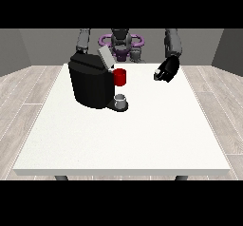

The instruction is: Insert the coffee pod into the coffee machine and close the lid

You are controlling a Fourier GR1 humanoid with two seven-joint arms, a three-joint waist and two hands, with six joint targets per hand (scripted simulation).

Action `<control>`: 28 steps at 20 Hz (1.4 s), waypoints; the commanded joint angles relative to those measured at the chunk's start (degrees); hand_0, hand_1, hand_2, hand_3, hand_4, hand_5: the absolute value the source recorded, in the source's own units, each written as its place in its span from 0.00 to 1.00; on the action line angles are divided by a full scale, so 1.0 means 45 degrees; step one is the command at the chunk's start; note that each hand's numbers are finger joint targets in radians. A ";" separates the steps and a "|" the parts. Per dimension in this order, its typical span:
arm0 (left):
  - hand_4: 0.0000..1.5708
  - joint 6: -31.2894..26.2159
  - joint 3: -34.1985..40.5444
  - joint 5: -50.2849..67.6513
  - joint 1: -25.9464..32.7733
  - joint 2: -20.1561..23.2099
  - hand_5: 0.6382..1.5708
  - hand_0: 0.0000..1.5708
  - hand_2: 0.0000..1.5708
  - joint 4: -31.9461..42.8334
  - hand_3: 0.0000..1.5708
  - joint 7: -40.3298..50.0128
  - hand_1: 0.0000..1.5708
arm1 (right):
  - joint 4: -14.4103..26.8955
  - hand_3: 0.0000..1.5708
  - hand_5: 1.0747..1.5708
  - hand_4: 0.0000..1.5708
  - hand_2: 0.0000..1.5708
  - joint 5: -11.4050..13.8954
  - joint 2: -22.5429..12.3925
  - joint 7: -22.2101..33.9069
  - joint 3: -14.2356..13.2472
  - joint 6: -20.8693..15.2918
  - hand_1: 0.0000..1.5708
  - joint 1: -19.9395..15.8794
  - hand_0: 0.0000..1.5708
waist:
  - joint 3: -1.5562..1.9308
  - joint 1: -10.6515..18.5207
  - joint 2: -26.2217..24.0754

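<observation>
Toward the far left corner of the bench (142,144) we see the coffee machine (90,85) with its lid (105,56) tilted up, so the slot is open to receive a pod; a red thing at the machine (120,77) sits just under the lid. A grey thing (121,98) stands on the machine's base; we cannot tell it for the pod. Near the far right edge, the hand at the view's right (167,70) hovers, fingers curled on a small pale thing, likely the pod. The other hand is hidden behind the machine.

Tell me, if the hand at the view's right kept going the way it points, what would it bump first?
Probably the red thing at the machine; the hand points toward it, though depth is unclear.
</observation>
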 commanded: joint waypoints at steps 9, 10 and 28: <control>0.34 -0.2190 -0.0355 0.0002 -0.0946 -0.1896 1.00 0.90 0.89 -0.1142 0.85 0.2330 0.90 | 0.1008 0.00 1.00 0.00 0.00 -0.0260 -0.0335 0.0115 -0.0394 0.0564 0.00 0.0017 0.00 | 0.0002 0.0173 -0.1855; 0.34 -0.2223 -0.0204 -0.0100 -0.1842 -0.1563 1.00 0.90 0.89 -0.1135 0.85 0.2353 0.90 | 0.1067 0.00 1.00 0.00 0.00 -0.0080 -0.0003 -0.0020 -0.0291 0.0148 0.00 -0.0408 0.00 | 0.0002 -0.0106 -0.1177; 0.31 -0.3435 0.1529 0.0610 -0.5888 -0.0762 1.00 0.77 0.81 -0.0858 0.80 0.4227 0.77 | 0.0078 0.00 1.00 0.00 0.00 -0.0356 -0.0442 -0.0473 -0.0566 0.0406 0.00 -0.1689 0.00 | 0.0006 -0.1604 0.0328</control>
